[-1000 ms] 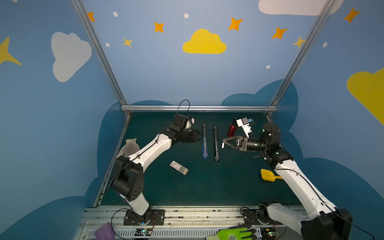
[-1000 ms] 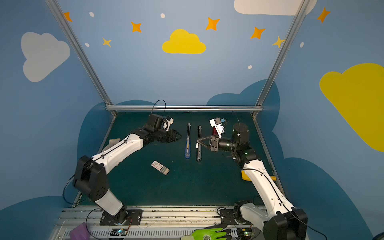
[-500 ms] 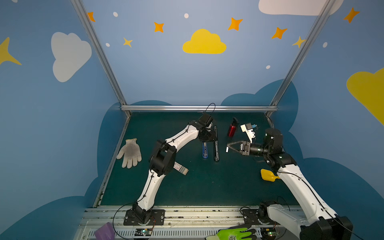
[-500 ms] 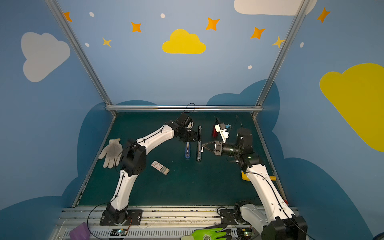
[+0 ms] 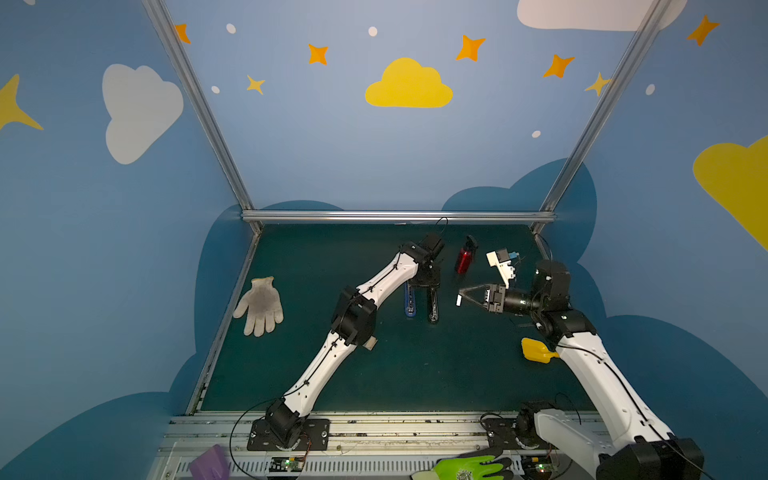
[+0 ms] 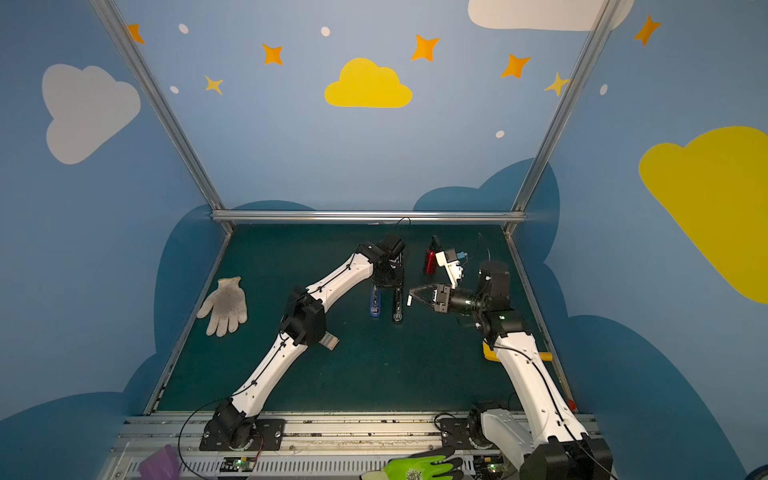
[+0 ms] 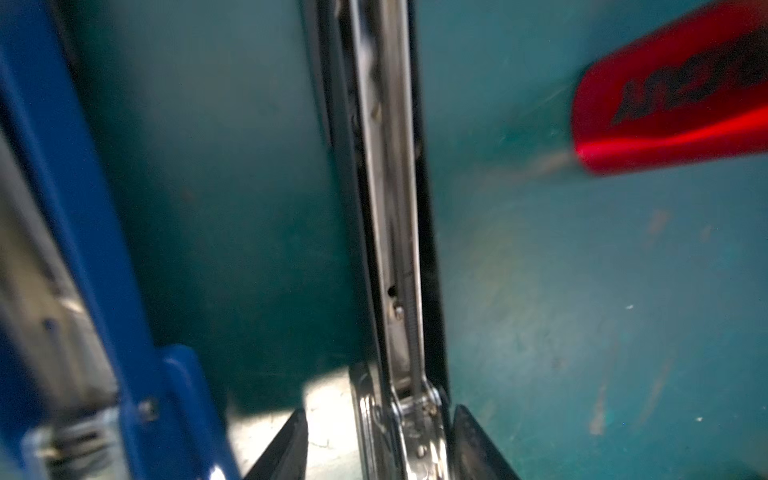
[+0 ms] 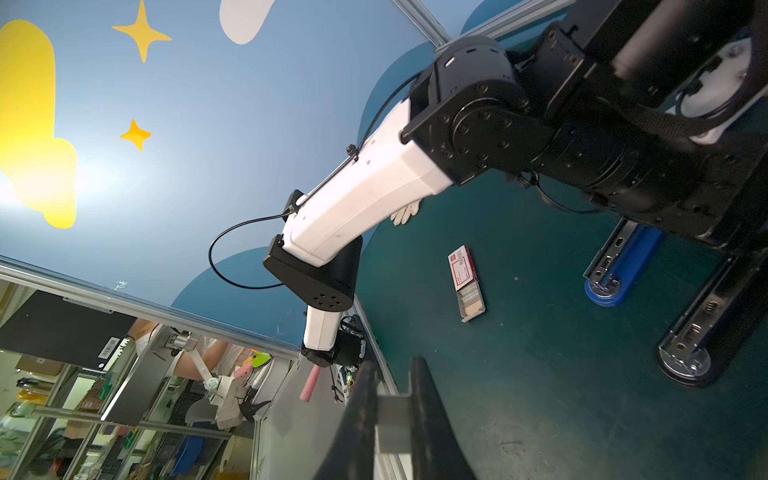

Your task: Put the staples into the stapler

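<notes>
Two staplers lie opened flat side by side on the green mat, a blue one and a black one. My left gripper points down over the black stapler's far part. In the left wrist view its jaws stand open astride the chrome hinge end, with a gap on one side. My right gripper hovers just right of the black stapler, shut on a pale grey staple strip. The staples box, its tray slid out, lies mostly hidden behind my left elbow.
A white work glove lies at the left of the mat. A red bottle stands near the back beside my left wrist. A yellow scoop lies by my right arm. A green glove rests on the front rail.
My left arm swung right from beside the blue stapler to over the black stapler, uncovering the white glove. My right gripper, still holding the strip, drew slightly to the right.
</notes>
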`<action>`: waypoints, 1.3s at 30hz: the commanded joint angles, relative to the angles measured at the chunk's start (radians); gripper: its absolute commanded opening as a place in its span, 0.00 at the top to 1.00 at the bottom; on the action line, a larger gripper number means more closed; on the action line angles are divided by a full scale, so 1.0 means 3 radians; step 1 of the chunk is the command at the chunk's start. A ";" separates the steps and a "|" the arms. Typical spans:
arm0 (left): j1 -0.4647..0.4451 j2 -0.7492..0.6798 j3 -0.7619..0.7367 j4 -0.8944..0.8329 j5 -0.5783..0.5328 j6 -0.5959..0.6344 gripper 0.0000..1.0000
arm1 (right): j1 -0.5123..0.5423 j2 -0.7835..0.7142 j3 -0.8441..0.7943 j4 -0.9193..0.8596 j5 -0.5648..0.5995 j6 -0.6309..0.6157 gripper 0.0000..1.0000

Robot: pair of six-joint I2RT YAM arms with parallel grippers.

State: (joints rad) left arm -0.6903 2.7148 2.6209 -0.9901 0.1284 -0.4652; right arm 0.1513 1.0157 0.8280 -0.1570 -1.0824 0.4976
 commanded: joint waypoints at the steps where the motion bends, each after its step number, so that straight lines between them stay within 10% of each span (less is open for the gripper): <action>1: -0.0063 0.0066 0.0079 -0.0231 -0.0188 0.0005 0.46 | -0.0016 -0.0022 -0.0041 0.0115 -0.0089 0.0048 0.86; 13: -0.0003 -0.0095 -0.0342 -0.0446 -0.0541 0.0077 0.90 | -0.0029 0.0004 -0.0061 0.0221 -0.0123 0.0124 0.86; 27: 0.0306 -0.0899 -0.1837 -0.0031 -0.0843 -0.0070 0.92 | -0.0030 0.0068 -0.0066 0.0313 -0.0135 0.0192 0.86; 39: 0.0054 -0.1133 -0.2363 0.0377 -0.0154 -0.0287 0.87 | -0.0031 0.0117 -0.0081 0.0371 -0.0114 0.0208 0.86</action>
State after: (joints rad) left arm -0.6209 2.3245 1.9312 -0.8486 -0.0467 -0.5079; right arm 0.1455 1.0534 0.8124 -0.0711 -1.1084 0.5632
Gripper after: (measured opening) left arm 0.214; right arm 0.140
